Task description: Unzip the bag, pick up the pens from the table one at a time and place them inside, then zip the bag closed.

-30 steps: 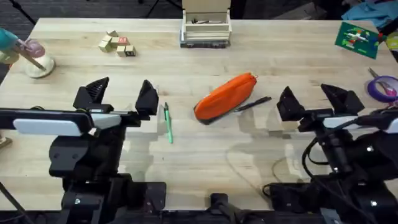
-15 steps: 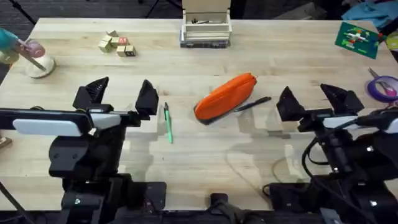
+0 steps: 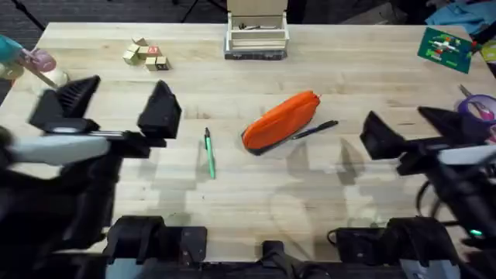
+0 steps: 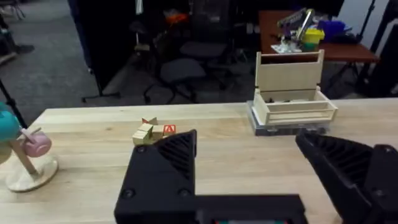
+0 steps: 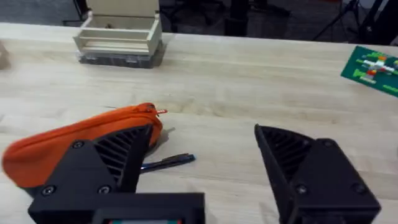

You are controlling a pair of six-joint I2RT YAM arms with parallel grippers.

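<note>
Presently, findings as follows.
Bag: the bag [image 3: 280, 121] lies near the middle of the table [image 3: 256, 201], slanted, zipper apparently shut; the right wrist view shows the pull at the end towards the far edge [image 5: 81, 146].
Pens: the green pen [image 3: 209, 153] lies just to the bag's left; the black pen [image 3: 314, 129] rests against the bag's right side.
Left gripper: the left gripper [image 3: 116, 105] is spread wide and empty; it has shifted left and towards the far edge since half a second ago, away from the green pen.
Right gripper: the right gripper [image 3: 415, 128] is likewise spread and empty; it has drifted right, away from the bag.
Assessment: both arms have begun moving, yet nothing is touched; unzipping not yet begun.
Clutter: wooden box [image 3: 256, 35] and blocks [image 3: 146, 54] near the far edge.
</note>
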